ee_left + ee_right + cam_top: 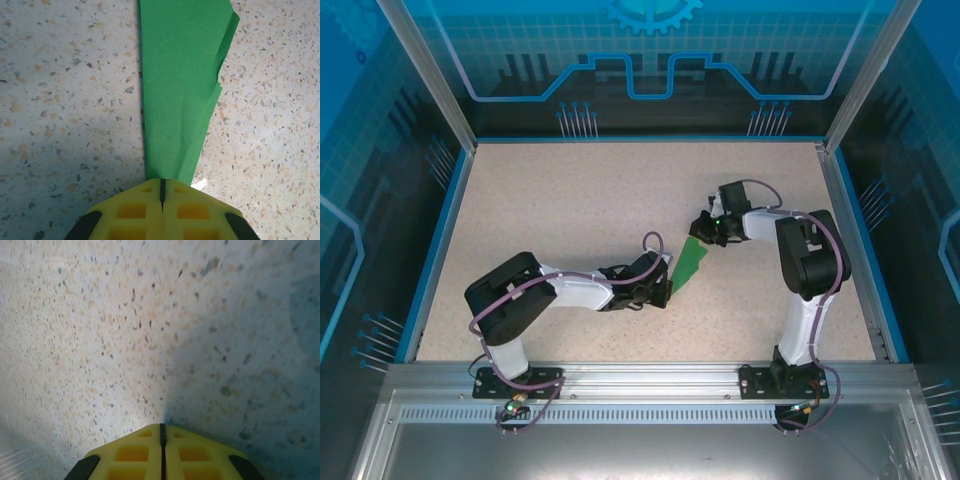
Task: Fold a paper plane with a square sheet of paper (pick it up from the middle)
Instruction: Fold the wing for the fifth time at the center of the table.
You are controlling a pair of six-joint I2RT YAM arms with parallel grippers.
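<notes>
Left wrist, left fingers [156, 187] clamped on folded green paper [180, 85], right fingers [157, 431] together over speckled tabletop [125, 340]

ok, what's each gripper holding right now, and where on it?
Left gripper is shut on the green paper, pinching its narrow end. Right gripper is shut with nothing between its fingers.

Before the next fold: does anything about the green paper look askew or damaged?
Yes: the folded green paper, pinched in the shut left pincer, has layers staggered along the right edge in the left wrist view, not flush. No tear shows.
</notes>
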